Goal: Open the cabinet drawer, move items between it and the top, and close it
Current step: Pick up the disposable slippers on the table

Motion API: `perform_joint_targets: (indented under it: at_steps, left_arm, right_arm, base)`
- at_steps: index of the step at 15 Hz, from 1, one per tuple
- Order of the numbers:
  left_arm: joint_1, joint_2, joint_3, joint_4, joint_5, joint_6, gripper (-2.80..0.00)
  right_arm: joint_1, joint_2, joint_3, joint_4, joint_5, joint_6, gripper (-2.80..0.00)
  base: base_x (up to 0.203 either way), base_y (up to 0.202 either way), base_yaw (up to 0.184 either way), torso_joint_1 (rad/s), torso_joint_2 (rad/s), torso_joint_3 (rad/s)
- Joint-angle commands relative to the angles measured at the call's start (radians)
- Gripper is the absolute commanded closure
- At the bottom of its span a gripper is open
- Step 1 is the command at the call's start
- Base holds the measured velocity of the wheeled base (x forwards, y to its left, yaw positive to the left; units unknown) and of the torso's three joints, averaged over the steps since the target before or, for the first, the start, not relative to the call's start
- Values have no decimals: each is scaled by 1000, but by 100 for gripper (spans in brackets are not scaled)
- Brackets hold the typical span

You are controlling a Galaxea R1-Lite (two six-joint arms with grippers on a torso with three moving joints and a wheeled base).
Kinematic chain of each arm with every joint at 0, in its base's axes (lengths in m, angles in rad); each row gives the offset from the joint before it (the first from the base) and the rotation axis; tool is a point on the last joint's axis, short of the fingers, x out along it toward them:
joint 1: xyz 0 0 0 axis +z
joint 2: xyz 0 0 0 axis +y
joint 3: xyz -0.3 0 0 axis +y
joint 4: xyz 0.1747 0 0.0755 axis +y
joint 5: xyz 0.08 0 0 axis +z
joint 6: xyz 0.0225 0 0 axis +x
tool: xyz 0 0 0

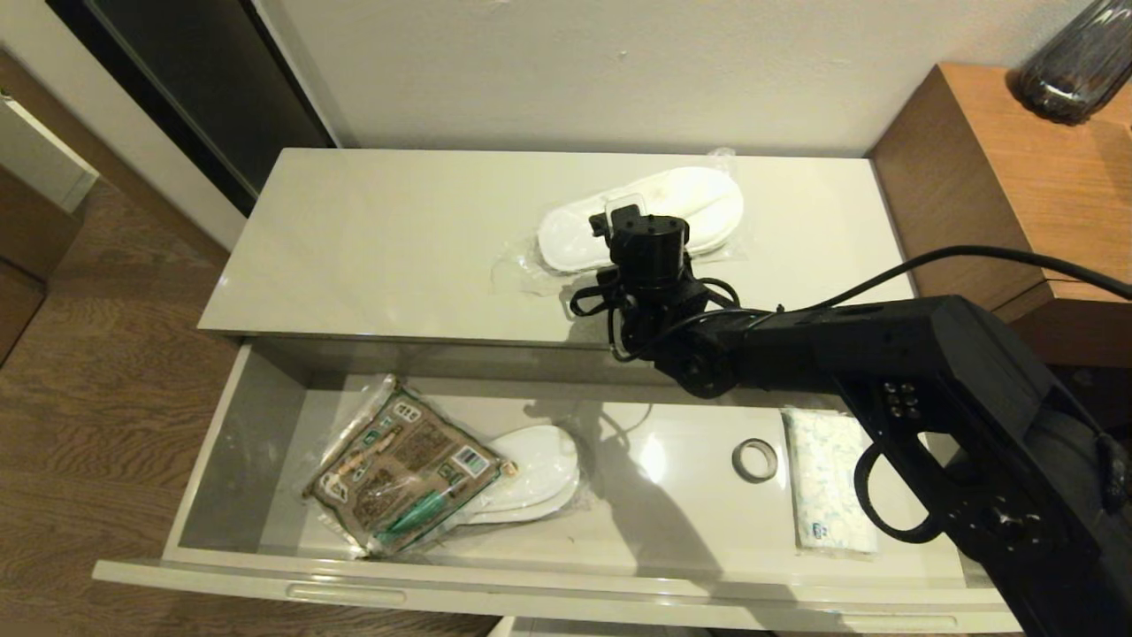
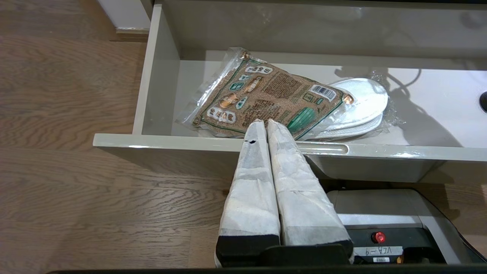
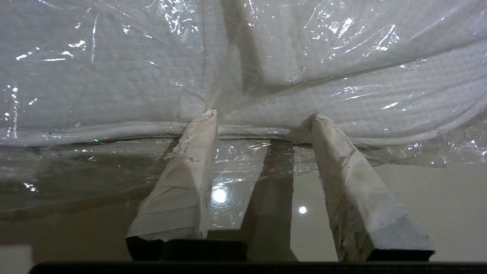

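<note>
Right tool (image 3: 262,116) stands on the tabletop (image 1: 371,239), its two fingers (image 3: 190,160) spread apart with the tips against the near edge of the wrapped slipper pair (image 1: 659,208); nothing is pinched between them, only loose clear wrap lies in the gap. That pair lies flat toward the back of the tabletop, its long axis running mostly left to right and tilted a little, the right end farther back.

Below, the cabinet drawer (image 1: 212,442) is pulled out. In its left part the brown-and-green packet (image 1: 402,469) lies slantwise, one corner resting over a second slipper pair (image 1: 535,469) whose length runs left to right. Well to the right sit the small tape roll (image 1: 754,460) and, beside it, a white printed pack (image 1: 827,482) lying front to back.

Only the right wrist view shows the fingertips meeting the slipper edge; from the head the arm's wrist hides them. Only the left wrist view shows the left tool (image 2: 261,127), fingers pressed together, empty, hanging before the drawer front.
</note>
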Motion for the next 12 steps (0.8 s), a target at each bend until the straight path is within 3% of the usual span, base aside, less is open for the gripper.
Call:
perform_joint_targets:
  at_steps: [1, 5, 12]
  left_arm:
    - [1, 2, 0, 0, 0, -1, 0]
    - [1, 2, 0, 0, 0, -1, 0]
    - [1, 2, 0, 0, 0, -1, 0]
  right_arm:
    - [-27, -9, 2, -1, -29, 5, 0]
    - [-95, -103, 65, 4, -52, 17, 0]
    - [-145, -463, 455, 35, 26, 49, 0]
  base:
    - [0, 0, 0, 0, 0, 0]
    - [0, 0, 0, 0, 0, 0]
    - [0, 0, 0, 0, 0, 0]
